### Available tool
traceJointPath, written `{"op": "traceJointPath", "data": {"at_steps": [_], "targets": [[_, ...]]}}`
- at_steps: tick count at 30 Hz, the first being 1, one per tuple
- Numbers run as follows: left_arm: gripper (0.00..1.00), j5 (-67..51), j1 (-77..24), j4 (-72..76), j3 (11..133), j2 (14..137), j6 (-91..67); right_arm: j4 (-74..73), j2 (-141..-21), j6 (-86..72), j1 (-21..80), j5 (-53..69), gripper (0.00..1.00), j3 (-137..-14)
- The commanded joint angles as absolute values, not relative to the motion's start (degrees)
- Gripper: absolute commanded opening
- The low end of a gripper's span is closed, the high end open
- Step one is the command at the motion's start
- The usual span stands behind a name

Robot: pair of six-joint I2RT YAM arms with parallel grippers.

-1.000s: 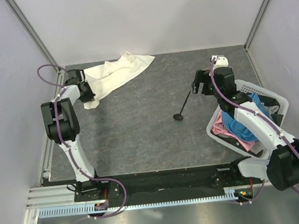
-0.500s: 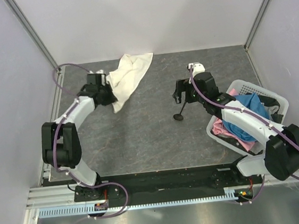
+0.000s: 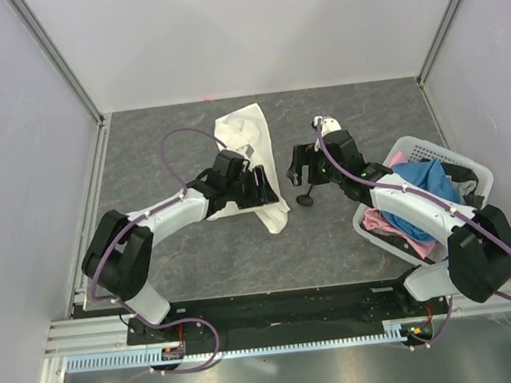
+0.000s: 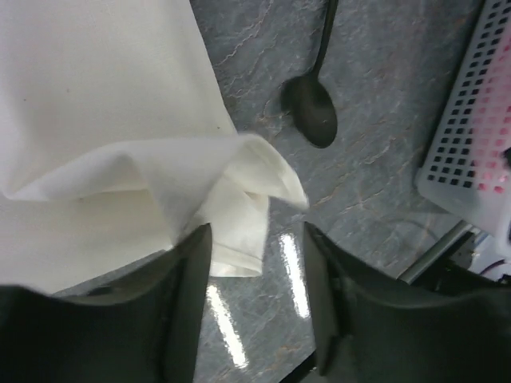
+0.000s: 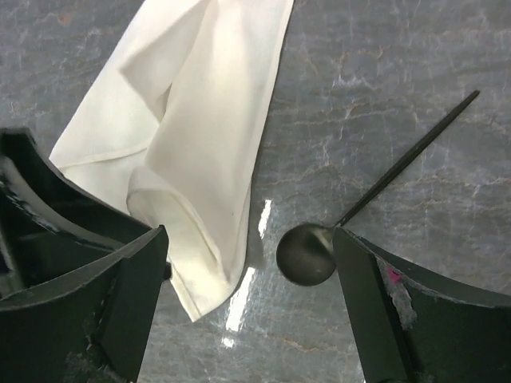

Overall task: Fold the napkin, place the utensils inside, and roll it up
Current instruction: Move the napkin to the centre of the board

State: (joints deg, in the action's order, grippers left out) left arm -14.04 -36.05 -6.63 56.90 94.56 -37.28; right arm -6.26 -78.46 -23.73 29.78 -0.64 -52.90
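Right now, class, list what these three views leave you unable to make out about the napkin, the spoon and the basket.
Top view: the spoon shows only its head; the right gripper covers most of the handle.
Left wrist view: the napkin runs off the top and left edges; the basket is cut by the right edge.
Top view: the right arm hides part of the basket's contents.

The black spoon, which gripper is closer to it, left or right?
Right. The right gripper hangs over the black spoon, its head showing between the open fingers. The left gripper is off to the spoon's left, over the napkin.
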Motion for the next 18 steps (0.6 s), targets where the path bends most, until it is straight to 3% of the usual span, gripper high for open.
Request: {"op": "traceJointPath", "data": {"at_steps": [1,2,6,18], "targets": [[0.69,-11.3,-33.9,-6.4,57.9,86.6,-36.0,-5.5,-76.5,-27.2,30.8,-0.2,0.92,-51.3],[0.73,-10.6,-32.6,-7.5,57.7,85.1,-34.9,-6.0,-76.6,-27.9,31.4,-0.1,0.92,-51.1],[0.75,-6.8,-29.0,-12.5,57.5,82.6,-28.0,-6.2,-77.4,-30.6,33.0,1.4,0.88,-48.9],[0.72,-4.9,-27.2,-12.2,71.6,99.3,-22.2,-6.5,-80.7,-32.5,36.2,1.7,0.81,-47.7]]}}
